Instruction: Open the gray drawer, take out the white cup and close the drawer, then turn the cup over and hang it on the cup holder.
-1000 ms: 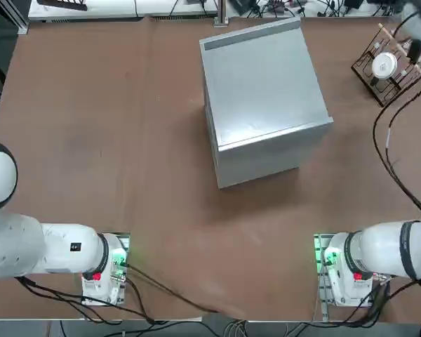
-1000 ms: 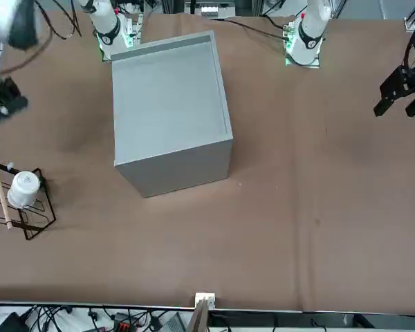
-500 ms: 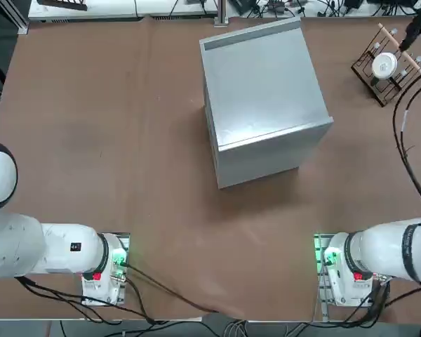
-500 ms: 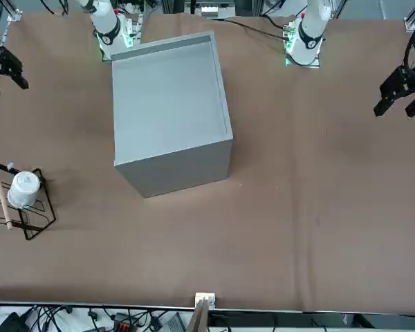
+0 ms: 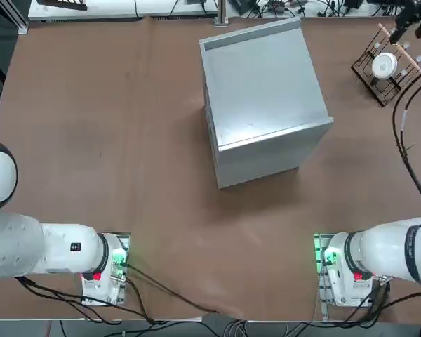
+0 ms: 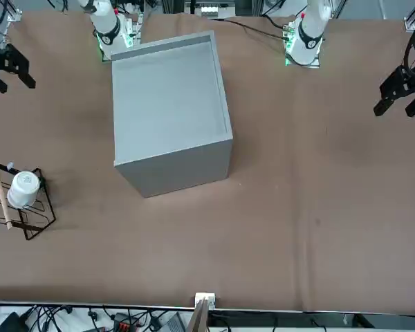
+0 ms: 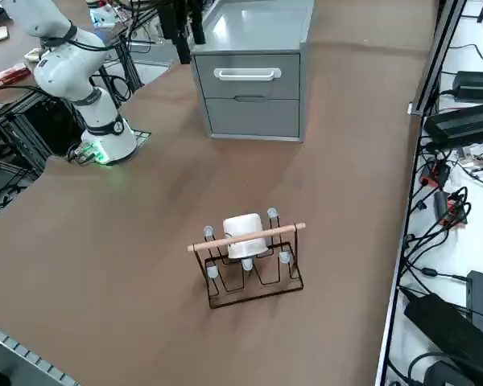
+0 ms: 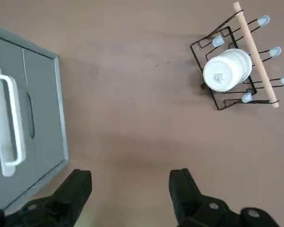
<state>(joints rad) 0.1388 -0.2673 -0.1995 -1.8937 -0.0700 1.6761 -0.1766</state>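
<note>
1. Black two-finger right gripper (image 8: pixel 131 176): jaws spread, nothing between; shifted slightly cabinetward since the earlier frame.
2. Small white ceramic mug (image 8: pixel 227 70): unmoved, base up on dark wire rack with wooden bar (image 8: pixel 258 56).
3. Gray box-shaped cabinet (image 7: pixel 253 24): drawers shut.
4. Mug-base mark: illegible.

The robot's right arm (image 7: pixel 68 68) is smooth, shiny white, with round, fat parts and dark gray bands at the bends. Its foot (image 5: pixel 351 277), off one corner of the gray cabinet (image 5: pixel 266 91), has a bright red spot and a green glow. Long black cables (image 5: pixel 407 165) loop along the arm, and one has a pale bit that looks like tape. The right gripper (image 8: pixel 130 172) is out past the cabinet's drawer side. It is black and chunky, with blunt, blocky fingers (image 8: pixel 77 182) and round gray screws (image 8: pixel 213 205).
</note>
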